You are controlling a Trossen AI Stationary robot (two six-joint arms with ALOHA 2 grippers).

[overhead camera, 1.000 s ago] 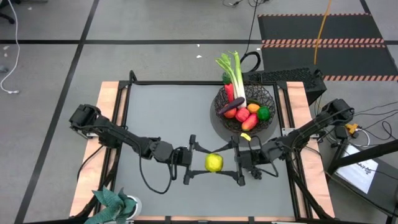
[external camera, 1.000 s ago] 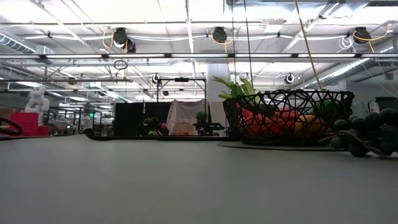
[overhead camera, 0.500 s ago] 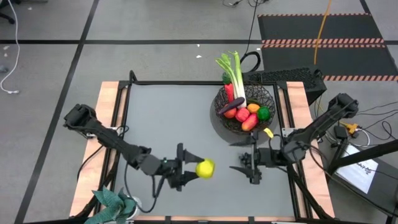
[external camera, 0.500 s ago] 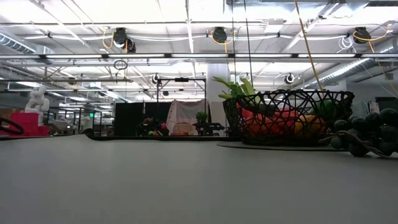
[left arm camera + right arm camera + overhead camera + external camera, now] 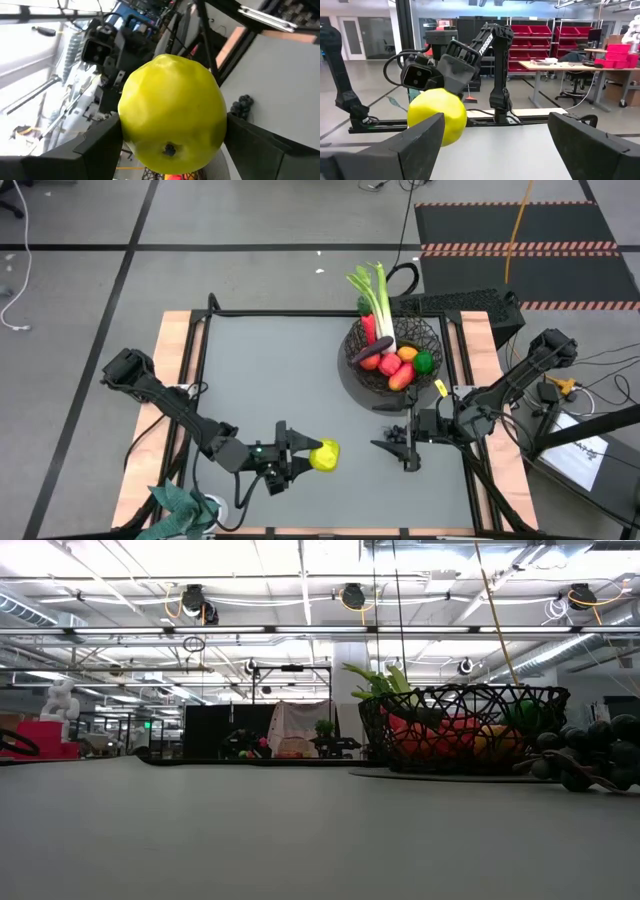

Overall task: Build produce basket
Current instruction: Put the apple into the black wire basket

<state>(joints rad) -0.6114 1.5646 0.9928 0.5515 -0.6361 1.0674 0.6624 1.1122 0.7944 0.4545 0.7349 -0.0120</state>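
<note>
High view: my left gripper (image 5: 312, 457) sits over the near middle of the grey table (image 5: 270, 370), jaws clamped on the round yellow toy fruit (image 5: 324, 456), which is held up off the surface. My right gripper (image 5: 392, 447) is to its right, near the table's right edge, jaws spread wide with nothing between them; a small cluster of dark toy grapes (image 5: 398, 434) lies just beside it. The round black wire-mesh basket (image 5: 432, 340) stands at the far right of the table, holding a green-and-white leek (image 5: 379, 300), a dark eggplant (image 5: 364, 352), red fruits (image 5: 389, 364), an orange fruit (image 5: 407, 353) and a green fruit (image 5: 425, 363). A teal leafy plant (image 5: 180, 505) stands at the near left corner. Low view: basket at right with the produce showing through the mesh, grapes on the table at the far right edge; neither gripper appears. Left wrist view: yellow fruit fills the gap between my two dark fingers (image 5: 95, 145). Right wrist view: my fingers (image 5: 405, 150) stand wide apart; beyond them the left gripper holds the yellow fruit above the table.
</note>
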